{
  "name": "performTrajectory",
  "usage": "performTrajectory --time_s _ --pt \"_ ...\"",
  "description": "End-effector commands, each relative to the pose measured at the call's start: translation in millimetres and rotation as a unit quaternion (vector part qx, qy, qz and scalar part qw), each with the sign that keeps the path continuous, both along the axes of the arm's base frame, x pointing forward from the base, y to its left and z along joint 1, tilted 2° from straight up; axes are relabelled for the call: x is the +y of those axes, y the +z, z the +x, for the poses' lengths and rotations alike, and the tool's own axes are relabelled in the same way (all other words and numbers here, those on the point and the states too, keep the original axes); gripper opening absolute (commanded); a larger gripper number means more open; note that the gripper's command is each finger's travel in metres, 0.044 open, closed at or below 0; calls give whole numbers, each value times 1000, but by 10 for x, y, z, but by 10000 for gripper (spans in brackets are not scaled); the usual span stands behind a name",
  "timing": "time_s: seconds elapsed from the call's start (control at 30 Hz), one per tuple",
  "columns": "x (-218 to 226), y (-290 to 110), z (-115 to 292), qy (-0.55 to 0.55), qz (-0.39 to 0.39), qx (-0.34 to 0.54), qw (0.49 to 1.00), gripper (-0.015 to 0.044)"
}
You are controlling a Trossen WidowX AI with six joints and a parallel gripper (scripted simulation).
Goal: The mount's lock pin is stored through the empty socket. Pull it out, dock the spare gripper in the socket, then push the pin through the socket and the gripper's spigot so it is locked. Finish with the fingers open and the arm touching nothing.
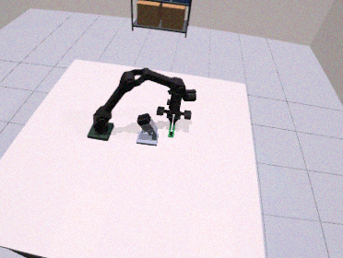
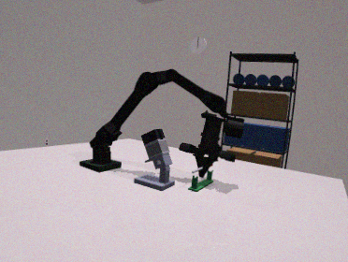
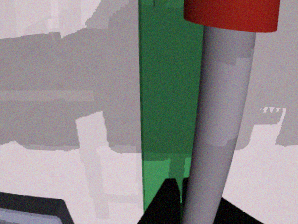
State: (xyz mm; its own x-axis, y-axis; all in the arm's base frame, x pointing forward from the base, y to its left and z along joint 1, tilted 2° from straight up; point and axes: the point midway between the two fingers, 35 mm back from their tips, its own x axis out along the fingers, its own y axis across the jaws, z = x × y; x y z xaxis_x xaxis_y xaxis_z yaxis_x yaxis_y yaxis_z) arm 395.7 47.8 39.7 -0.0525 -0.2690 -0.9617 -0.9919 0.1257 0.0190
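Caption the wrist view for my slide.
Jaws shut on the grey, red-capped lock pin over its green cradle.

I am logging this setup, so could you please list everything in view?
Pin: one, grey with red cap, over the green holder, clamped between the fingers.
Holder: one, green, on the table right of the mount.
Mount: one, grey with a dark block on top, between arm base and holder.
Table: one, white.
Shelf rack: one, dark, by the wall, with boxes and blue items.
Arm: one, black, on a green base plate.
Gripper: one, black, shut on the pin.
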Motion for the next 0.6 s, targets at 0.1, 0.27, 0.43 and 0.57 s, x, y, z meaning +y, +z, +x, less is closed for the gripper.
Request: performTrajectory --time_s 0.1,0.27,0.43,0.57 --pt "12 236 27 1 4 -7 1000 0" --pt "11 373 21 1 4 -7 1000 0" --pt "9 491 11 1 4 -7 1000 0" --pt "0 421 -1 0 0 -2 1000 1"
